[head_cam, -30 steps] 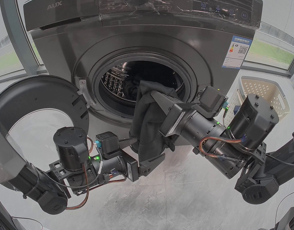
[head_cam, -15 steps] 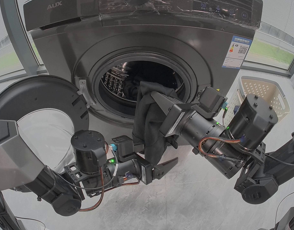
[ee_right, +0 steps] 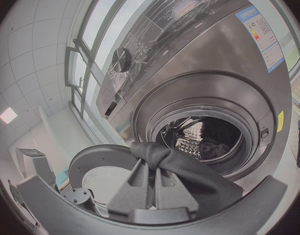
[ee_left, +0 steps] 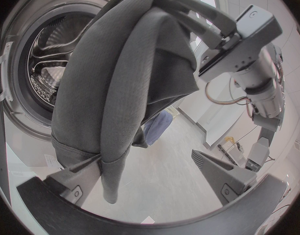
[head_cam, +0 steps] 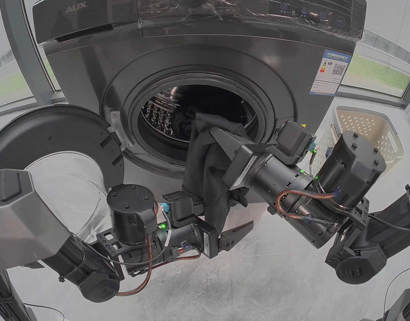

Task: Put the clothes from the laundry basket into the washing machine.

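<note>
A dark grey garment [head_cam: 205, 174] hangs in front of the washing machine's drum opening [head_cam: 169, 112], its top draped at the rim. My right gripper [head_cam: 216, 134] is shut on its upper part; in the right wrist view the gripper [ee_right: 150, 168] pinches the cloth [ee_right: 195, 180]. My left gripper [head_cam: 223, 217] is open just below the garment's hanging end. In the left wrist view this gripper [ee_left: 150, 177] has the garment [ee_left: 124, 75] hanging down between its fingers, the hem touching one finger [ee_left: 78, 180]. Another dark piece [ee_right: 212, 147] lies inside the drum.
The round door [head_cam: 53, 134] stands swung open at the left, close to my left arm. A white laundry basket [head_cam: 370, 130] sits on the floor right of the machine, with a blue cloth [ee_left: 158, 126] in it. Pale floor lies below the arms.
My left arm has moved right, bringing its open gripper under the garment's lower end. The right gripper and the garment have stayed in place.
</note>
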### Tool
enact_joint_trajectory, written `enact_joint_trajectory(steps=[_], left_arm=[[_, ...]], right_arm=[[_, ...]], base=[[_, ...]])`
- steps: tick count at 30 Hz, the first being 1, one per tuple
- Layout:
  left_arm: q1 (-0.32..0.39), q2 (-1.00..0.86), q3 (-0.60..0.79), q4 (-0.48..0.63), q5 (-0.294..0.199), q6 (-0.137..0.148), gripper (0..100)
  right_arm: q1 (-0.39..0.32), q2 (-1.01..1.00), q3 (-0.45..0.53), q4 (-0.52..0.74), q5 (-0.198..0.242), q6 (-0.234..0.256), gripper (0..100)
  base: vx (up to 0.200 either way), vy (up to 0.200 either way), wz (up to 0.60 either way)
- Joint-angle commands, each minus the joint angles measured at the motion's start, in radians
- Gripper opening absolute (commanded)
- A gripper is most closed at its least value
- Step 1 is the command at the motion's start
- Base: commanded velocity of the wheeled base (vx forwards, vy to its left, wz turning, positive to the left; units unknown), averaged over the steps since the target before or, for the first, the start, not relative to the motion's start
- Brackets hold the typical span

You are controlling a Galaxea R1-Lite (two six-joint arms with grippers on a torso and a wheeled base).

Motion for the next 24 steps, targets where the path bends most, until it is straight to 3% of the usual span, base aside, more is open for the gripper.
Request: enact_joint_trajectory(steps=[1, 6, 7, 17, 24], left_arm=[[0.027, 0.062, -0.029, -0.006, 0.006, 0.004, 100], [0.041, 0.074, -0.048, -0.008, 0.012, 0.004, 100], [0.043, 0.076, -0.051, -0.009, 0.016, 0.004, 0], [0.035, 0.05, -0.063, -0.018, 0.021, 0.004, 0], [-0.007, -0.114, -0.035, 0.034, 0.015, 0.004, 0]], right_arm=[[0.0, 0.001, 0.0, -0.003, 0.0, 0.0, 0], [0.0, -0.001, 0.005, -0.006, 0.0, 0.0, 0], [0.0, -0.001, 0.005, -0.006, 0.0, 0.0, 0], [0.0, -0.001, 0.008, -0.008, 0.0, 0.0, 0], [0.0, 0.008, 0.011, -0.001, 0.001, 0.0, 0]], base=[[0.0, 0.0, 0.0], [0.0, 0.0, 0.0], [0.0, 0.0, 0.0], [0.0, 0.0, 0.0], [0.0, 0.0, 0.0]])
